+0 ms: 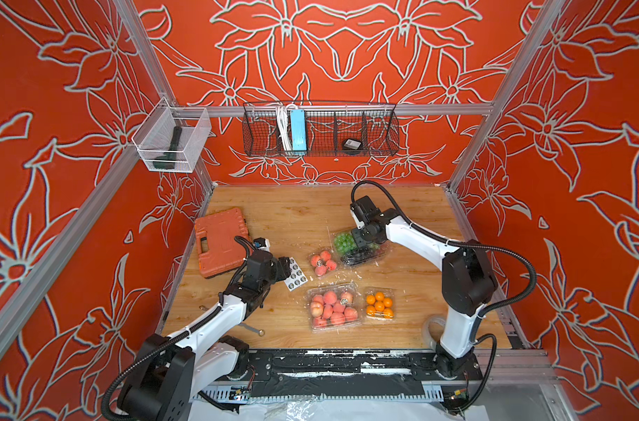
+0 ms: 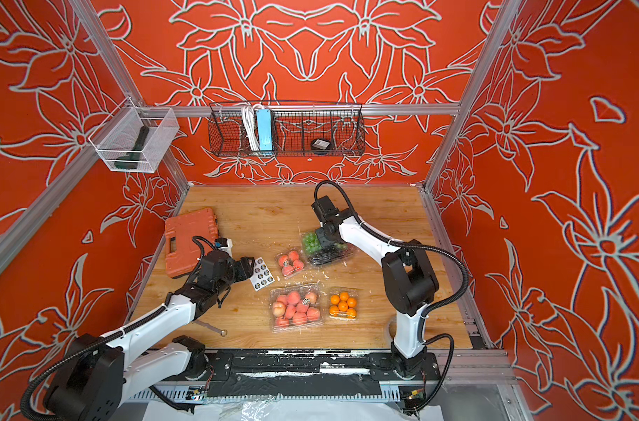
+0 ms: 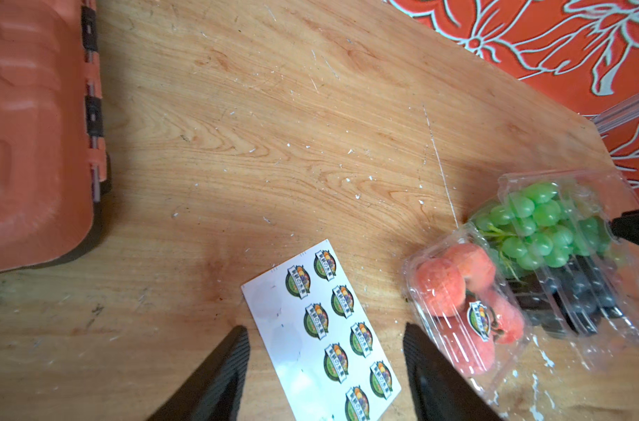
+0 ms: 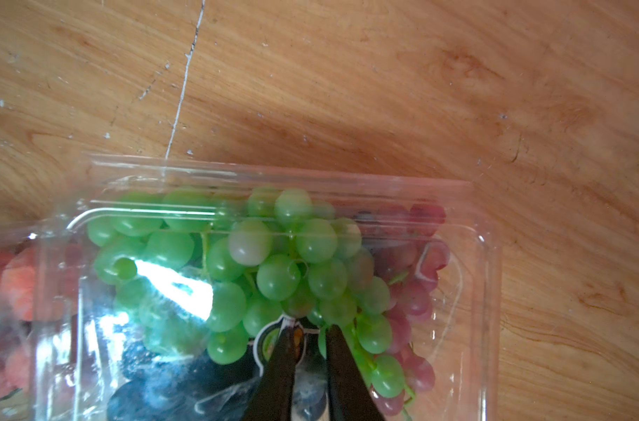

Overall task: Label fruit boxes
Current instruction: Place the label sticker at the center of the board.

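Four clear fruit boxes lie on the wooden table: grapes (image 1: 343, 243) (image 4: 274, 255), small peaches (image 1: 322, 263) (image 3: 456, 291), large peaches (image 1: 333, 308) and oranges (image 1: 379, 306). Both peach boxes carry a round sticker on the lid. My right gripper (image 4: 310, 324) (image 1: 363, 244) rests tip-down on the grape box lid. Its jaws stand a narrow gap apart, and a round sticker (image 4: 270, 339) lies on the lid under one finger. My left gripper (image 3: 325, 328) (image 1: 287, 268) hovers open over the white sticker sheet (image 3: 292, 350) (image 1: 297, 273), holding nothing.
An orange tool case (image 1: 219, 240) (image 3: 30, 127) lies at the table's left, just behind the left arm. A thin metal tool (image 1: 252, 329) lies near the front edge. A wire basket (image 1: 320, 131) and a mesh bin (image 1: 170, 144) hang on the walls above.
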Motion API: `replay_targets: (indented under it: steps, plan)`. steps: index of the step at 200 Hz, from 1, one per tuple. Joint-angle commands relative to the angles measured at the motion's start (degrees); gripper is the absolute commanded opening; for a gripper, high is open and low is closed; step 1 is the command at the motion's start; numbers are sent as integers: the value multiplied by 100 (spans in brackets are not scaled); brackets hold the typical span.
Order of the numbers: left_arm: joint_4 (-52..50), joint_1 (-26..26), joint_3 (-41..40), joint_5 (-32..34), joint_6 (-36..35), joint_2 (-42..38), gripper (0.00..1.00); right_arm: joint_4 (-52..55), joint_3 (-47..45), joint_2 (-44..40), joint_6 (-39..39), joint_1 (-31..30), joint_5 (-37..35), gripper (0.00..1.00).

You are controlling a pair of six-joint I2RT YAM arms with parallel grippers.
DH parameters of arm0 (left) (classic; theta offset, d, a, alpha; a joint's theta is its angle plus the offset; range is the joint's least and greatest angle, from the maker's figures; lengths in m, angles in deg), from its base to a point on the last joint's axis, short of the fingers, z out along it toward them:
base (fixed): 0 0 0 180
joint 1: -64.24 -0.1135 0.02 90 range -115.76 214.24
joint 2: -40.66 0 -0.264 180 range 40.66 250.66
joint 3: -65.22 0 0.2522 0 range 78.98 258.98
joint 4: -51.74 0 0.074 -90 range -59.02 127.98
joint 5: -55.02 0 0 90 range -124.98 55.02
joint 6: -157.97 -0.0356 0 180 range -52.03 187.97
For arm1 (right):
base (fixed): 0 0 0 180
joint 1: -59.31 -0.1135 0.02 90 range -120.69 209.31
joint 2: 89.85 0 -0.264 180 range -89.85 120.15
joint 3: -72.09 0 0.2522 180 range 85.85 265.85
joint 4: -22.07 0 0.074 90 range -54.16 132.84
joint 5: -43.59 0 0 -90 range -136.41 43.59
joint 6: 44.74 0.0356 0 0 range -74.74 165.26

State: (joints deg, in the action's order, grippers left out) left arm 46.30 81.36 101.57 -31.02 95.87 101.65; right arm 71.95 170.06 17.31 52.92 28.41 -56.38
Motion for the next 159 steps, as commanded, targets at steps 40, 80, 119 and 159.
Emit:
replay_targets:
  steps: [40, 80, 119, 159]
  plan:
    - [293, -38, -9, -173, -30, 72, 69, 48, -238, -73, 88, 27, -301, 18]
    - [252, 7, 17, -189, 35, 184, 78, -3, -335, -335, 187, 25, -422, 22]
    - [-118, 537, 140, 501, 319, 442, 98, -1145, -1332, -1782, 333, -108, -20, 66]
    - [-231, 834, 327, 1181, 628, 967, 98, -1849, -2379, -2928, 464, -188, 735, 79]
